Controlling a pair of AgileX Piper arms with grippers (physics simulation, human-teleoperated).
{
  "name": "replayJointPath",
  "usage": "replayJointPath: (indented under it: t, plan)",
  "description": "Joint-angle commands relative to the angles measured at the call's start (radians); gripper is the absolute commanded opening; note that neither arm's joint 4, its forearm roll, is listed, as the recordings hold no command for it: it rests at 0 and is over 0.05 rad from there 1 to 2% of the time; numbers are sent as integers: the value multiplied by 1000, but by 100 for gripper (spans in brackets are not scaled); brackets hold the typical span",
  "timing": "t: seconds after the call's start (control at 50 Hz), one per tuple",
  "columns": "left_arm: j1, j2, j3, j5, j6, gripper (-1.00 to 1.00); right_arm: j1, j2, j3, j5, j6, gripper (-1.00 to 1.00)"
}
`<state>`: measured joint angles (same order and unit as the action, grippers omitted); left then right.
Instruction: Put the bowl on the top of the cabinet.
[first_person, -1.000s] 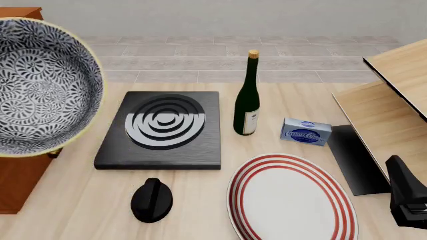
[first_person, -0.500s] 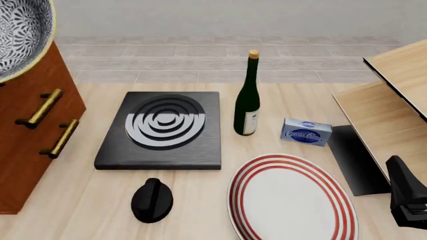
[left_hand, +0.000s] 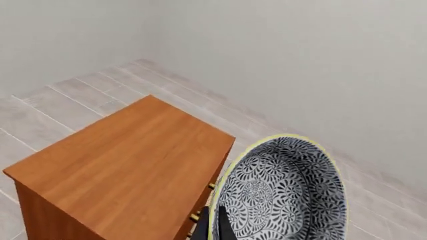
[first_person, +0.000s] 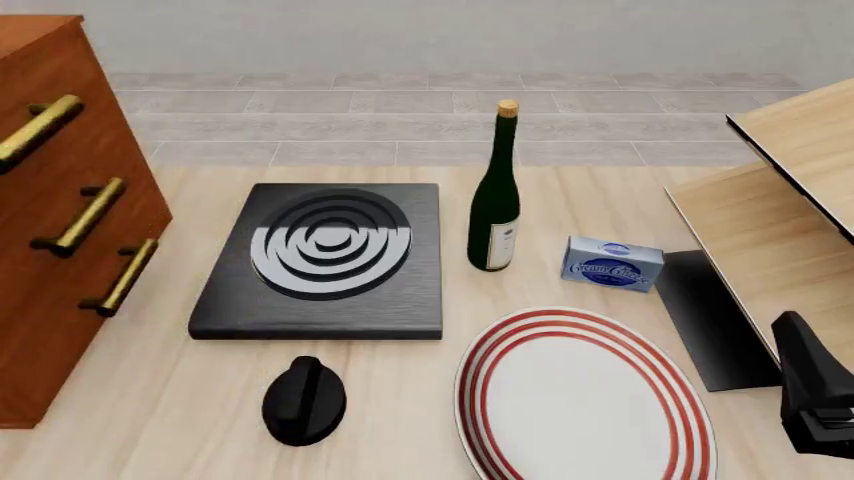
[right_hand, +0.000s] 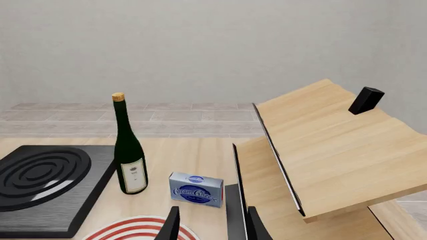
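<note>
Left claw (left_hand: 212, 227) pinching the bowl (left_hand: 280, 192) by its rim, tilted, off to one side of the cabinet (left_hand: 120, 165) top. Released now: likely a fall past the edge. Right claw (right_hand: 208, 222) idle, spread, empty.
</note>
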<state>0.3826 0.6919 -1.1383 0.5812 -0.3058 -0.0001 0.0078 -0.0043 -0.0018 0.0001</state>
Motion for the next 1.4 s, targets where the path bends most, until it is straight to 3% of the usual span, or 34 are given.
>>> replayJointPath:
  t: [0.02, 0.22, 0.68, 1.4]
  plan:
    - [94, 56, -30, -44, -94, -100, 0, 0, 0, 0, 0, 100]
    - [194, 126, -23, -87, -195, -100, 0, 0, 0, 0, 0, 100]
    - [327, 231, -26, -144, -267, -100, 0, 0, 0, 0, 0, 100]
    - [374, 337, -46, -167, -229, -100, 0, 0, 0, 0, 0, 100]
